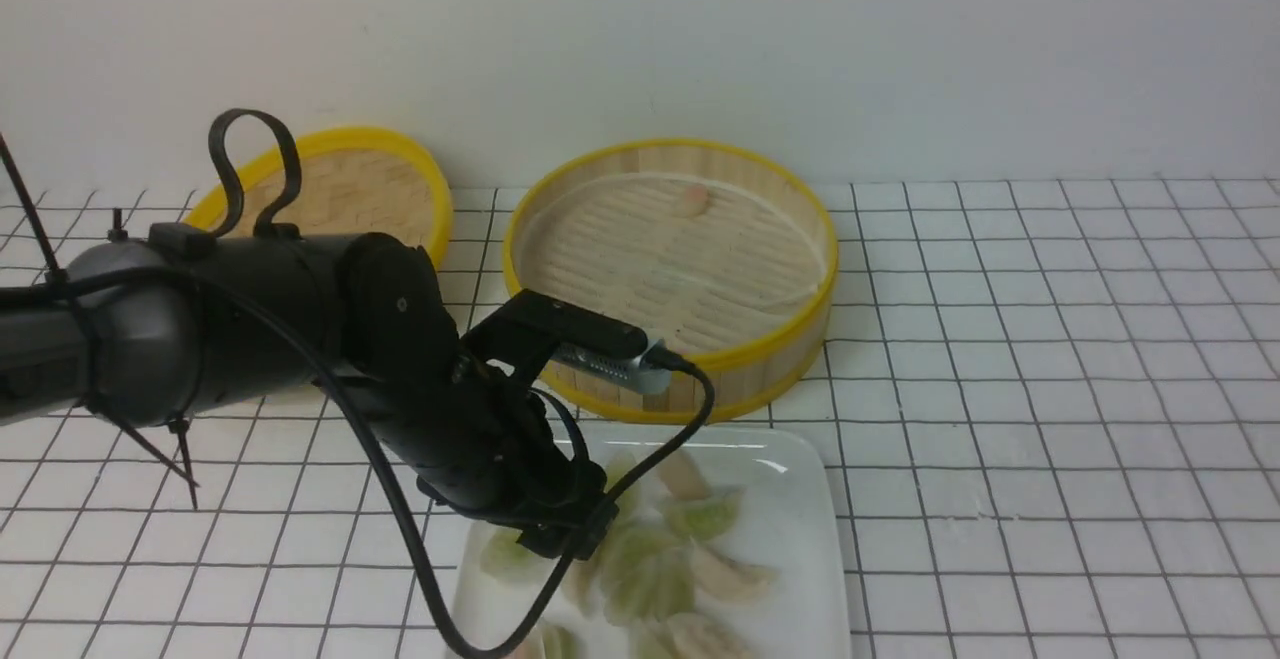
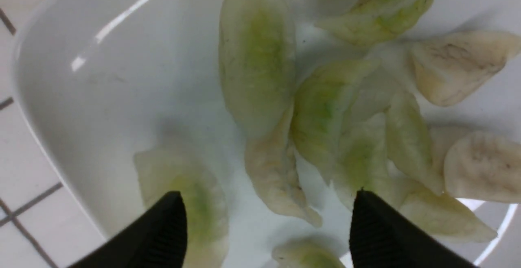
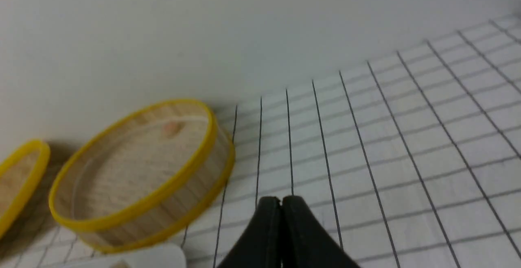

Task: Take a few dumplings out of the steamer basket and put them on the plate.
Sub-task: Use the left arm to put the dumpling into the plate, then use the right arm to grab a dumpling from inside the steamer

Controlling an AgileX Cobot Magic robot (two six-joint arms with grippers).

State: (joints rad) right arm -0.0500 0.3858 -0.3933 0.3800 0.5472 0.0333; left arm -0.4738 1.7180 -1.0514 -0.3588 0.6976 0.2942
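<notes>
In the front view my left arm reaches down over the white plate [image 1: 795, 524], which holds several dumplings [image 1: 650, 579], green and pinkish. In the left wrist view my left gripper [image 2: 268, 203] is open just above the plate [image 2: 122, 77]. Its fingers [image 2: 167, 227] stand wide apart with nothing gripped; a pinkish dumpling [image 2: 276, 174] and a green dumpling [image 2: 199, 195] lie under them. The steamer basket [image 1: 760, 379] stands behind the plate with one pinkish dumpling [image 1: 692, 199] at its far side. My right gripper [image 3: 281, 199] is shut and empty, above the tablecloth to the right of the basket [image 3: 122, 215].
The flat woven lid [image 1: 350, 189] with a yellow rim leans against the wall, left of the basket. A white checked cloth [image 1: 1050, 389] covers the table. A black cable [image 1: 690, 409] loops from the left wrist over the plate's near-left part.
</notes>
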